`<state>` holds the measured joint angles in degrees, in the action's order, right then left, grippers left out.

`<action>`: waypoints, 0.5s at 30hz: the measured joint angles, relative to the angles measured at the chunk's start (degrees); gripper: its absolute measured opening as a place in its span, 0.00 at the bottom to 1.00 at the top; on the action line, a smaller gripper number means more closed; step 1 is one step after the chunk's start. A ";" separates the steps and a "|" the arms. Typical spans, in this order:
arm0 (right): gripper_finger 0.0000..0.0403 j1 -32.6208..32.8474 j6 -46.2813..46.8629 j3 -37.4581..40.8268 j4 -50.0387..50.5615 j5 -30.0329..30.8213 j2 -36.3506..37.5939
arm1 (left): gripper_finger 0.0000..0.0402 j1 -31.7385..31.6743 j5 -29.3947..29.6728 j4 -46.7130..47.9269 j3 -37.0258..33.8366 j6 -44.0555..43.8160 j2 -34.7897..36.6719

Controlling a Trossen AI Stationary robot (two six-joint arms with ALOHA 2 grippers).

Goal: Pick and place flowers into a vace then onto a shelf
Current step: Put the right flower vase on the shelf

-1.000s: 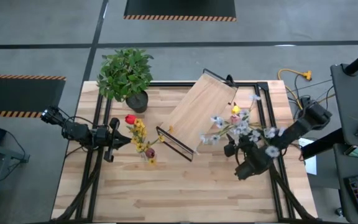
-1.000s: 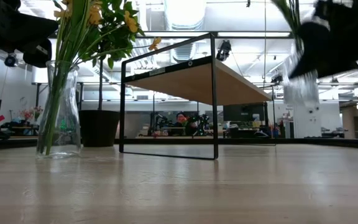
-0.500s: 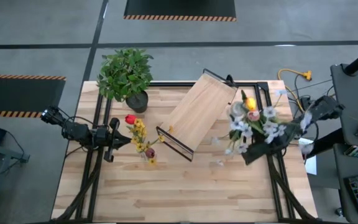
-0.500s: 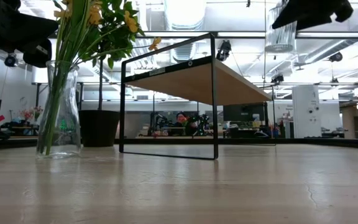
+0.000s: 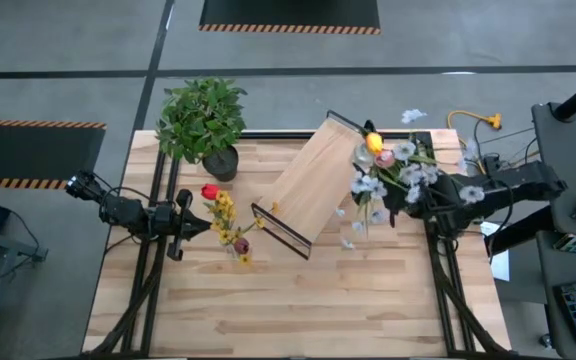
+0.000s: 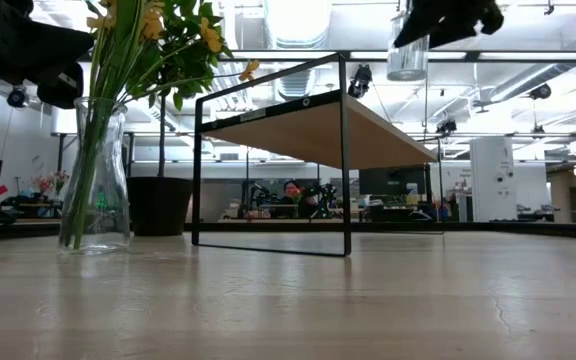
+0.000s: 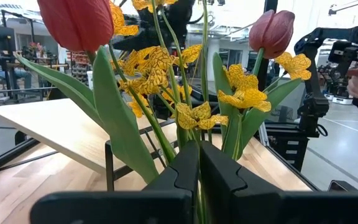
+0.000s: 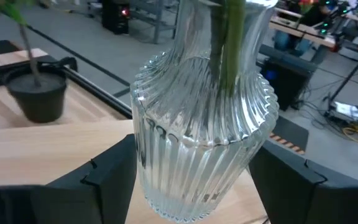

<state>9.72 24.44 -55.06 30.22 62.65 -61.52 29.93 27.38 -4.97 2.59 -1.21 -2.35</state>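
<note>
**A:** What do you have on the right side?

**B:** I see the right pincer clamped on a ribbed clear glass vase, one dark finger on each flank of it in the right wrist view. The vase carries a bunch of white-bluish, pink and yellow flowers. A second ago this bunch hung over the right part of the wooden planked surface, clear of the shelf; now it has moved toward the far side and sits at the right edge of the pale wood board shelf on its thin black metal frame. In the low view the vase base is high in the air, above the level of the shelf top, and farther left than half a second ago.

**A:** And the left arm?

**B:** No change there. The left pincer stays where it was, closed beside the flowers of the second clear glass vase, which stands on the surface left of the shelf. That vase holds red, maroon and yellow blossoms on green stems; I see the fingers together in front of the stems in the left wrist view.

**A:** Anything else moved?

**B:** The bushy green plant in the dark pot stands in the far left corner as before.
</note>
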 joint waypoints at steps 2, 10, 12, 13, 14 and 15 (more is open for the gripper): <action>0.65 -2.19 -2.47 1.19 -2.70 -2.03 0.00 | 0.00 -0.02 0.00 0.00 0.00 0.00 0.02; 0.65 -11.28 -15.26 7.77 -21.89 -15.18 -1.77 | 0.00 0.00 -0.02 -0.02 0.00 0.00 0.02; 0.65 -14.06 -16.36 8.48 -24.19 -17.49 -2.00 | 0.00 -0.02 0.00 0.00 0.00 0.00 0.00; 0.65 -15.46 -16.77 8.67 -24.06 -18.78 -2.01 | 0.00 -0.01 0.00 -0.02 0.00 0.00 0.02; 0.65 -16.91 -16.96 8.77 -24.05 -20.51 -2.01 | 0.00 -0.01 -0.01 0.00 0.00 0.00 0.01; 0.65 -18.37 -16.99 8.89 -24.36 -22.58 -2.01 | 0.00 -0.02 -0.02 0.00 0.00 0.00 0.00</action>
<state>-8.65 7.45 -46.17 5.86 40.08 -63.53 29.91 27.36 -4.97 2.59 -1.21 -2.35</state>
